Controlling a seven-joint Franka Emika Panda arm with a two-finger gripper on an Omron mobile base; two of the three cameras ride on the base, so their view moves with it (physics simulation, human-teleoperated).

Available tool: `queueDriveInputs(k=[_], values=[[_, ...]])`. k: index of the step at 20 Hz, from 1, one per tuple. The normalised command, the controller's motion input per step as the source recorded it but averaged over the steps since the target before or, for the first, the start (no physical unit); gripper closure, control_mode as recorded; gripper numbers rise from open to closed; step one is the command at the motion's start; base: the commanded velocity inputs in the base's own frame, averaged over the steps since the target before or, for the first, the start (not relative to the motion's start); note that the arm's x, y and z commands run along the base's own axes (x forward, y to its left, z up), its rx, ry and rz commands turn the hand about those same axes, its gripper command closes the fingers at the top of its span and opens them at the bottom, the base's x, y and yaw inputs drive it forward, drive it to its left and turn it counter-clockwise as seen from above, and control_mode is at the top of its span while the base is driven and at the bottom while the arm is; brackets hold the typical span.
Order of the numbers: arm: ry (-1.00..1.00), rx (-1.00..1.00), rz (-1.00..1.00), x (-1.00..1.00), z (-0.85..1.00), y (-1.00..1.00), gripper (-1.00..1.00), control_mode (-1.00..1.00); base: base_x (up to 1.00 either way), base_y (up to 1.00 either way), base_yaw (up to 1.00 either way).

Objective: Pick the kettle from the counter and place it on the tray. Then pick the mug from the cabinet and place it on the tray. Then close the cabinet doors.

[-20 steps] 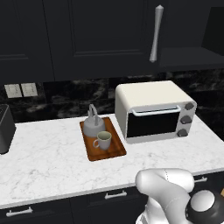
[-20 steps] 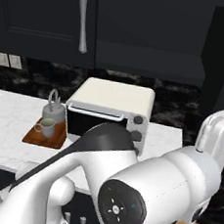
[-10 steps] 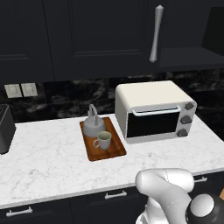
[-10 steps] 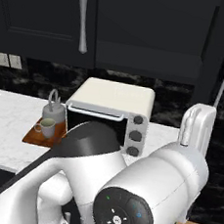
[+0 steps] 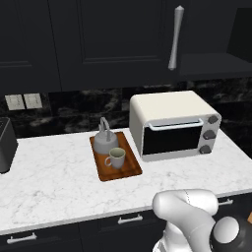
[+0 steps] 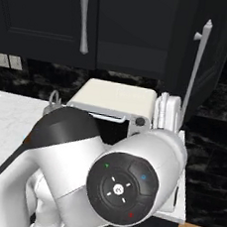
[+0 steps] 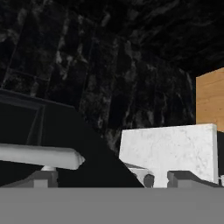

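The kettle [image 5: 105, 141] and mug [image 5: 115, 158] both sit on the tray [image 5: 132, 169], so only the cabinet doors are left. My gripper [image 7: 109, 180] is spread wide and empty beside the right door's handle [image 7: 41, 157], which looks swung open, though the view is dim.

No readable text, no labels, no brands, no numbers — nothing legible anywhere

The robot's white arm [image 6: 122, 181] rises large in the foreground, hiding much of the white marble desk [image 6: 7, 123]. Behind it the cream toaster oven [image 6: 118, 100] sits at the desk's back edge. Above, one black cabinet door [image 6: 51, 21] is closed; the other door [image 6: 204, 61] stands swung open.
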Motion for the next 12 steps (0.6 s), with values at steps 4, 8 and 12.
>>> queueDriveInputs(k=[4,8,12], values=[[0.1,-0.01,0.24,0.05,0.0,0.55,-1.0,-1.0,0.0,0.0,0.0],[0.03,-0.04,0.25,0.13,0.0,0.57,-1.0,-1.0,0.0,0.0,0.0],[0.02,-0.03,0.28,0.22,-0.04,0.55,-1.0,-1.0,0.0,0.0,0.0]])
